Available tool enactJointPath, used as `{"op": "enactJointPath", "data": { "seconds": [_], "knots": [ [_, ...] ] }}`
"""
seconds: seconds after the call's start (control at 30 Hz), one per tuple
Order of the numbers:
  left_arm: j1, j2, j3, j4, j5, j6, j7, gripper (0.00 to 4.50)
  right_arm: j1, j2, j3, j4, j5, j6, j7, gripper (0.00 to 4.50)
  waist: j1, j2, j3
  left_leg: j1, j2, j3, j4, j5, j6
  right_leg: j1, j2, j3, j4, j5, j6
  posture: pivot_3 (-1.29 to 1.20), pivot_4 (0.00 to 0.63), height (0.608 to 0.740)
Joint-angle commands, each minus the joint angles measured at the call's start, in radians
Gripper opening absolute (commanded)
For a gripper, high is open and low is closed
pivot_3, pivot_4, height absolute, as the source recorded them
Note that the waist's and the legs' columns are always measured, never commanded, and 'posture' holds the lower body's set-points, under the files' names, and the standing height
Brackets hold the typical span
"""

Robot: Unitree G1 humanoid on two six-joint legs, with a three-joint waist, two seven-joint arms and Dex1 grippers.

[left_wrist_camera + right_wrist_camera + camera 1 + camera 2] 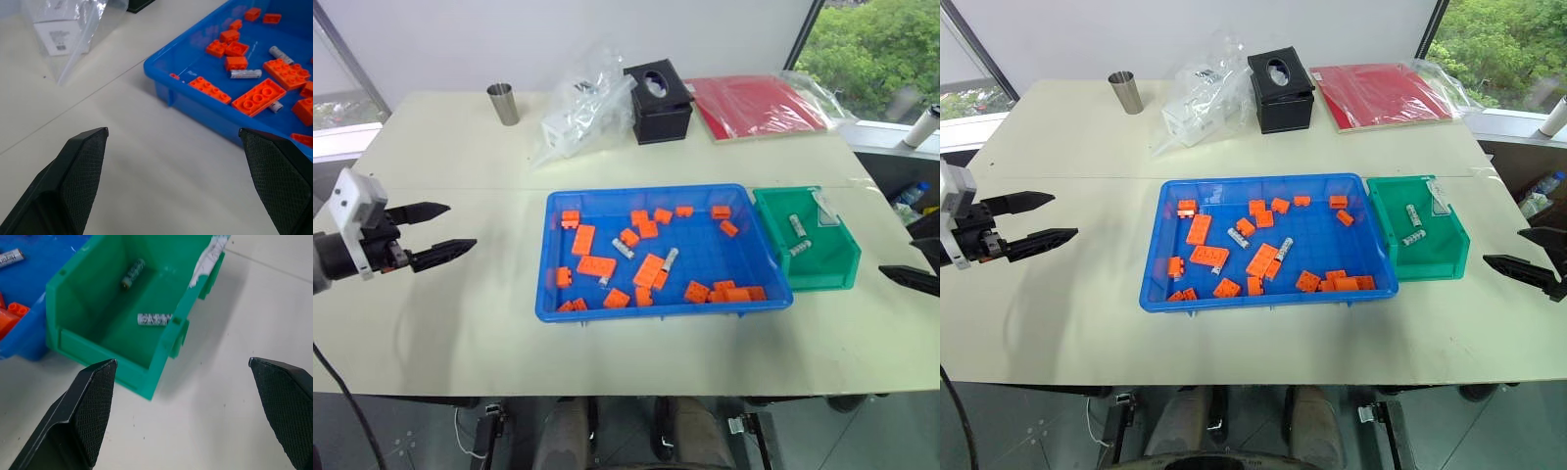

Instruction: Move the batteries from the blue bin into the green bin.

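Right claw [1528, 257] cut off by the head view's right edge, only black tips showing. Lettering on batteries [154, 319] in green bin [161, 350] too small to read. Contents of clear plastic bag [582, 106] unclear.

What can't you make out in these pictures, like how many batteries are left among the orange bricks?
- Batteries in the blue bin: three show, such as one, but the orange bricks could cover more.
- Right gripper in the right eye view: cut off by the picture's edge.
- Battery label in the green bin, right wrist view: print too small to read.
- Boxes in the plastic bag: blurred by crinkled film.
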Motion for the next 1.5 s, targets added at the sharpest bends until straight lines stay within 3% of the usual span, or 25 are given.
{"op": "enactJointPath", "data": {
  "seconds": [0.03,0.4,0.57,0.73,0.9,1.07,1.37,1.5],
  "knots": [
    [0.003,-0.003,0.041,-0.029,0.000,-0.020,0.022,4.50,-0.021,-0.011,-0.017,0.002,0.003,-0.009,0.003,4.45,0.000,0.000,0.000,0.000,0.000,0.000,0.000,0.000,0.000,0.000,0.000,0.000,0.000,0.000,0.000,0.00,0.150,0.736],
    [0.006,-0.017,0.028,-0.061,-0.010,-0.002,0.061,4.50,-0.037,-0.017,0.005,0.033,-0.018,-0.027,0.007,4.45,-0.001,0.000,0.000,0.000,0.000,0.000,0.000,0.000,0.000,0.000,0.000,0.000,0.000,0.000,0.000,0.00,0.150,0.736],
    [0.004,-0.026,0.026,-0.121,-0.044,0.022,0.058,4.50,-0.145,-0.042,0.059,0.069,-0.023,-0.001,-0.009,4.45,-0.003,0.000,0.000,0.000,0.000,0.001,0.001,0.000,0.000,0.000,0.000,0.000,0.000,0.000,0.000,0.00,0.150,0.736],
    [0.012,-0.025,-0.005,-0.242,-0.107,0.080,0.034,4.50,-0.374,-0.013,0.222,-0.087,-0.023,0.055,-0.054,4.45,-0.016,0.002,0.001,0.000,0.000,0.001,0.000,0.000,0.000,0.000,0.001,0.000,0.001,0.000,0.000,0.00,0.150,0.736],
    [0.013,-0.020,-0.048,-0.319,-0.141,0.107,-0.001,4.50,-0.655,0.128,0.464,-0.333,0.020,0.270,-0.110,4.45,-0.031,0.002,0.001,0.000,0.001,-0.001,-0.001,0.000,0.000,-0.001,0.002,0.000,0.002,0.001,0.001,0.00,0.150,0.736],
    [0.020,-0.016,-0.077,-0.343,-0.134,0.097,-0.034,4.50,-0.841,0.362,0.734,-0.491,-0.014,0.433,-0.200,4.45,-0.023,0.002,0.001,-0.002,0.001,-0.001,-0.001,0.000,0.000,-0.004,0.002,0.000,0.003,0.002,0.003,0.00,0.150,0.736],
    [0.053,-0.016,-0.092,-0.371,-0.117,0.080,-0.057,4.50,-0.924,0.738,0.995,-0.422,-0.114,0.583,-0.398,4.45,-0.022,0.001,0.001,-0.003,0.000,0.000,0.001,0.000,0.000,-0.004,0.001,0.000,0.004,0.002,0.003,0.00,0.150,0.736],
    [0.053,-0.017,-0.091,-0.388,-0.128,0.090,-0.050,4.50,-0.911,0.810,1.066,-0.380,-0.158,0.570,-0.430,4.45,-0.021,0.001,0.001,-0.004,0.000,-0.001,0.001,0.000,0.000,-0.004,0.001,-0.001,0.004,0.003,0.003,0.00,0.150,0.736]
  ]
}}
